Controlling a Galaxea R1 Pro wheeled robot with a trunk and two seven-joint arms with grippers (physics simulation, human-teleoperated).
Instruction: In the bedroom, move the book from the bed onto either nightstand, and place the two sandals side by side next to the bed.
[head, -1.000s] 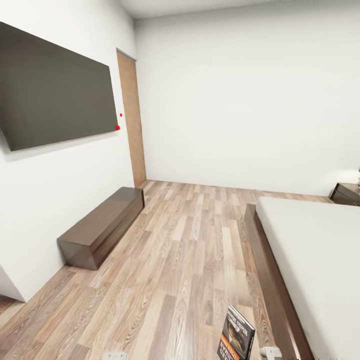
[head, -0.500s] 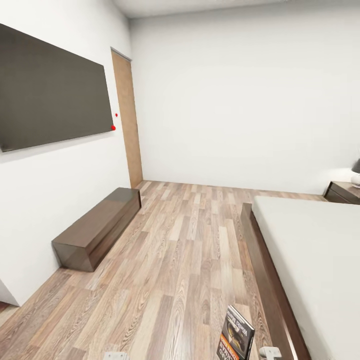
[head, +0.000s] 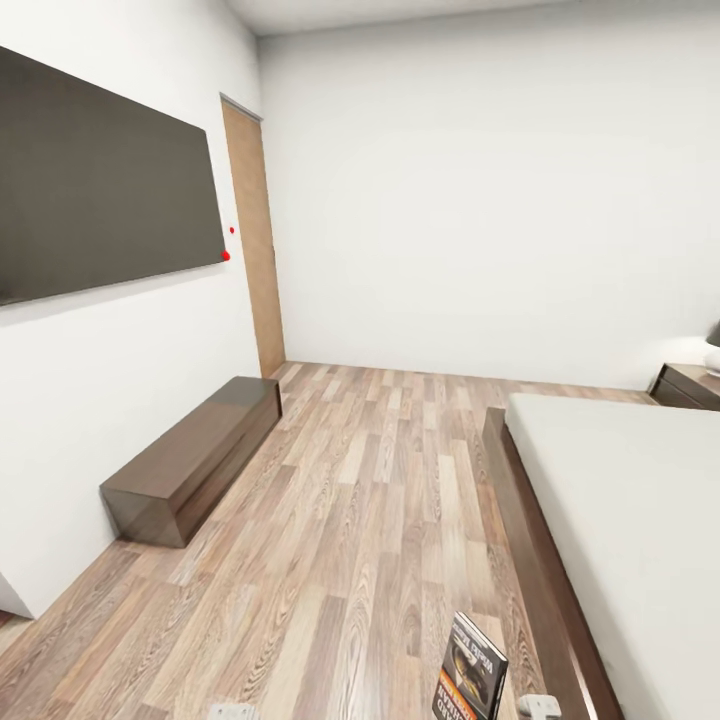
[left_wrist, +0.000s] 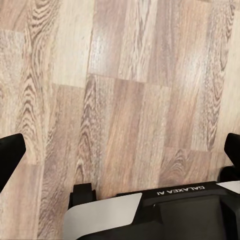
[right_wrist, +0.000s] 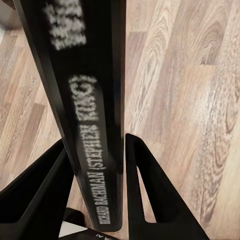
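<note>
Right wrist view: book (right_wrist: 82, 100), thin dark paperback with white spine lettering, stands spine-on between the two black fingers (right_wrist: 150, 190) of the right gripper (right_wrist: 97, 185), which is closed on its lower end; its long axis runs straight out along the fingers, away from the wrist. Head view: same book (head: 472, 680) held upright, slightly tilted, at the lower edge of the picture, above the plank floor (head: 360, 520) and just beside the bed frame; cover with orange-brown picture faces the camera. Bed (head: 640, 520), pale grey mattress on a dark frame, stretches along the robot's right. Nightstand (head: 685, 385), dark wood, sits at the far end of the bed, well apart from the book, ahead and to the right; something pale stands on top of it, cut off by the picture edge. Judged relation: target lies forward-right on the carrying arm's own side, so the base must close most of the gap first. Left wrist view: left gripper (left_wrist: 120, 150) spread wide, fingers at the picture edges, nothing between them, floor beneath. Also present: TV (head: 100, 180) on the left wall, long bench (head: 190, 460) below it, door (head: 255, 240) in the corner. Sandals not located.
</note>
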